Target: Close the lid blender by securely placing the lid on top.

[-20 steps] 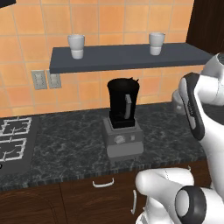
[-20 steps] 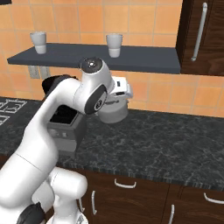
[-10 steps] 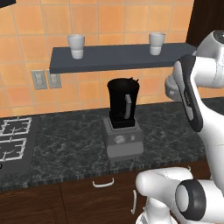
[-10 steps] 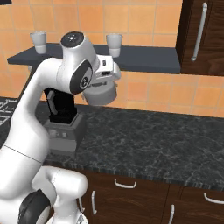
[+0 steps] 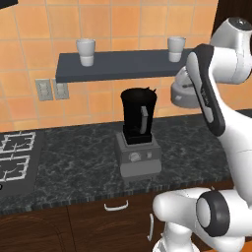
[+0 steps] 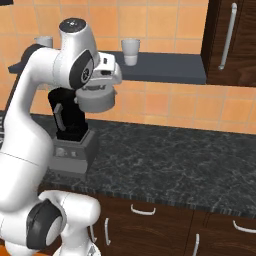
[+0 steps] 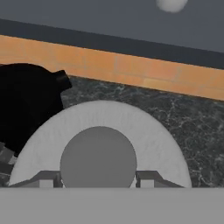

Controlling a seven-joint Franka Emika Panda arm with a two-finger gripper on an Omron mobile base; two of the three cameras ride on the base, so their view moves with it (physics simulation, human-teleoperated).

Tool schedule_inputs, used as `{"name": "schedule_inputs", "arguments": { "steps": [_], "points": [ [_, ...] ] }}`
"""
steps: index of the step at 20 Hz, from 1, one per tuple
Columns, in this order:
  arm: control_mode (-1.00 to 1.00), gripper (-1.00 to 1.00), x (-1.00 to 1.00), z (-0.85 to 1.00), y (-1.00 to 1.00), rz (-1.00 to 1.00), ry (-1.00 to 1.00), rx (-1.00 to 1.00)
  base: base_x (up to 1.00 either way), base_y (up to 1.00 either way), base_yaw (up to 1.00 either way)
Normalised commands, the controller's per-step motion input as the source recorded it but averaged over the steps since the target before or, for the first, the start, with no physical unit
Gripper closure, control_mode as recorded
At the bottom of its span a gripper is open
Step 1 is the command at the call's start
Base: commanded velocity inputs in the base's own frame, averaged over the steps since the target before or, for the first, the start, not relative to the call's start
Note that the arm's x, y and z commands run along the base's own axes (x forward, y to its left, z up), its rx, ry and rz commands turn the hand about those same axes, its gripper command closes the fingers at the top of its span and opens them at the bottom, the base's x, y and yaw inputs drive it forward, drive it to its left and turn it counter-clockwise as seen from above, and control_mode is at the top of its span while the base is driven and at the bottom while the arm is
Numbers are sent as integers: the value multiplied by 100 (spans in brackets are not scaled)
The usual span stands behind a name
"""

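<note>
Grey lid (image 6: 95, 99) is clamped in our hand (image 6: 100, 86), held in the air beside the open blender (image 5: 139, 133); moving over its jar and seating it remain.

My own forearm covers only the right part of the lid (image 5: 183, 91) from the left base camera, and my fingertips sit behind its knob in the hand camera, so contact there is unclear. The blender (image 7: 26, 103) beside my jaws runs off that picture's left edge, its base unseen
</note>
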Motion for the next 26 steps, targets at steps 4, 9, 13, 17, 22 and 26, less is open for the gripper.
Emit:
{"name": "schedule_inputs", "arguments": {
  "steps": [4, 9, 13, 17, 22, 26],
  "points": [
    [-100, 100, 9, 3, 53, 1, 0, 12, 0, 0, 0],
    [-100, 100, 14, 39, 54, 0, 0, 9, 0, 0, 0],
    [-100, 100, 16, 51, 62, 0, 0, 2, 0, 0, 0],
    [-100, 100, 25, 16, 59, 0, 0, 0, 0, 0, 0],
    [-100, 100, 38, 6, 47, 0, 0, 0, 0, 0, 0],
    [-100, 100, 36, 7, 39, 0, 0, 0, 0, 0, 0]
  ]
}}
